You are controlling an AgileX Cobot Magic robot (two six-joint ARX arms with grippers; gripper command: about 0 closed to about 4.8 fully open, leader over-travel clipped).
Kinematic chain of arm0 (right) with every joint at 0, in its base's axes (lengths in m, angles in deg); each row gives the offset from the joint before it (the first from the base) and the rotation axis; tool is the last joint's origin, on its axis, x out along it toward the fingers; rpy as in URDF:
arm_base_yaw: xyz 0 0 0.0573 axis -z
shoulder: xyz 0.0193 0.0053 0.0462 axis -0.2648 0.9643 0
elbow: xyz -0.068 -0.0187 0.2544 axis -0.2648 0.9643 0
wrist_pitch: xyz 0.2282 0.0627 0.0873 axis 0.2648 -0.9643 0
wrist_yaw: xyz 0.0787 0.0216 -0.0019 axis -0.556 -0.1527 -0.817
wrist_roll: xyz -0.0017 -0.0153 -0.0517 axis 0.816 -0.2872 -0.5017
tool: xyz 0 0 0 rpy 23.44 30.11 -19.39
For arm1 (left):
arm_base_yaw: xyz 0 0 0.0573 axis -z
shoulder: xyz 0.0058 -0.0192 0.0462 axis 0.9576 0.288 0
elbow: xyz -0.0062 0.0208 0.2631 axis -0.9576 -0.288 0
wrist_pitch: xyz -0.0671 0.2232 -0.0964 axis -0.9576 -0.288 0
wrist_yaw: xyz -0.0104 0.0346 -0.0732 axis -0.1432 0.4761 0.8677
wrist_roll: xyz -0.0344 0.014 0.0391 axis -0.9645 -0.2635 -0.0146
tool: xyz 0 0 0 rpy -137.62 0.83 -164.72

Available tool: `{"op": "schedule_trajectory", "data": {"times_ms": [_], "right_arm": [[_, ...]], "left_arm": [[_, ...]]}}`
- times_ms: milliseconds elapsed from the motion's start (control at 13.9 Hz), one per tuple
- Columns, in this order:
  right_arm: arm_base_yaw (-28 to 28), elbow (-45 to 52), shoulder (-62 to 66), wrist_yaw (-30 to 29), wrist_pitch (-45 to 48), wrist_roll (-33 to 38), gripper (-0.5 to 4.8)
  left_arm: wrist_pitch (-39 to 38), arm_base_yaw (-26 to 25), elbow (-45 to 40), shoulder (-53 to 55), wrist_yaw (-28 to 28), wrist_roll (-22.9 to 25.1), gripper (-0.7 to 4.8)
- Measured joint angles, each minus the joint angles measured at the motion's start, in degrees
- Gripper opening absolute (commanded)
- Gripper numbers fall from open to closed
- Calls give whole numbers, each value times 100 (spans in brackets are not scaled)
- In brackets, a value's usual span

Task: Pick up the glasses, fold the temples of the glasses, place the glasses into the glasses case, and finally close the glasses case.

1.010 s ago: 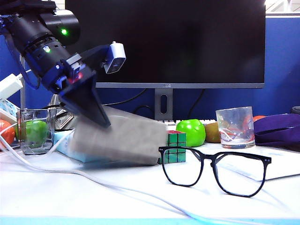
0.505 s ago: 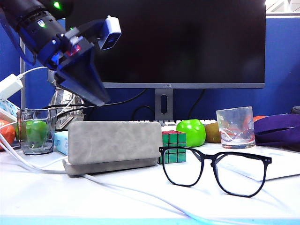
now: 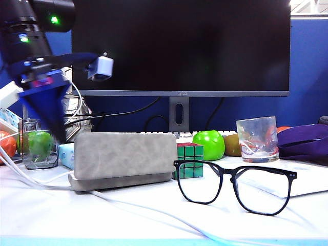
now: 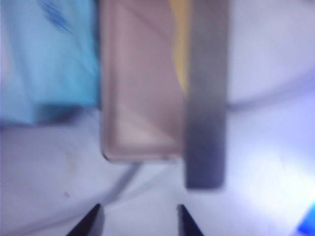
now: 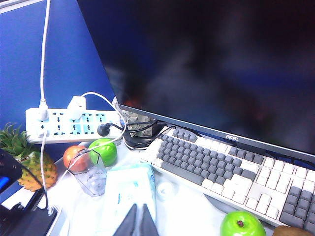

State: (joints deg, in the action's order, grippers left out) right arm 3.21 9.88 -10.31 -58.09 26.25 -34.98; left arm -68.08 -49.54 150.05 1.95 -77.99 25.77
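I see my left gripper (image 4: 138,221) hanging jaws spread and empty just beyond the open glasses case's (image 3: 123,160) left end. My right gripper (image 5: 139,222) is pressed together, raised near the keyboard (image 5: 226,164); the glasses (image 3: 234,186) stand apart on bare table (image 3: 154,220).

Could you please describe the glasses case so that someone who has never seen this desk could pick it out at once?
Find the big dark monitor; on the white table in front of its left half lies the glasses case, beside the small green puzzle cube. It is a grey, suede-looking oblong box with rounded corners, its lid raised, wider than the cube, unlike the pale blue tissue pack behind it.
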Motion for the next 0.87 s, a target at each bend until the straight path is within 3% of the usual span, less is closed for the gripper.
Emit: {"op": "schedule_trajectory", "data": {"times_ms": [722, 794, 866], "right_arm": [[0, 0, 0, -83, -2, 0, -5], [0, 0, 0, -85, -2, 0, -5], [0, 0, 0, -90, -2, 0, -5]], "left_arm": [[0, -66, -11, 887, -28, 195, 206], [92, -66, -31, 1003, -28, 195, 202], [118, -66, -31, 1106, -28, 195, 161]]}}
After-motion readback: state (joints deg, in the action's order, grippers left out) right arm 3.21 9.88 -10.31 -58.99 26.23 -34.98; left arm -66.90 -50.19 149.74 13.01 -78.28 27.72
